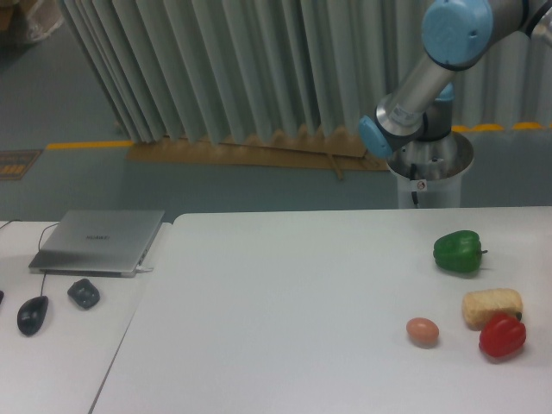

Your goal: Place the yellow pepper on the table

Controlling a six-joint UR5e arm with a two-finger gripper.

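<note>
Wide bare stretch of the table (285,310) across left and centre, 4 obstacles clustered at right: green pepper (457,252), sponge-like block (492,306) touching red pepper (502,336), egg (422,331) just left, arm (423,86) overhead behind the far edge
</note>
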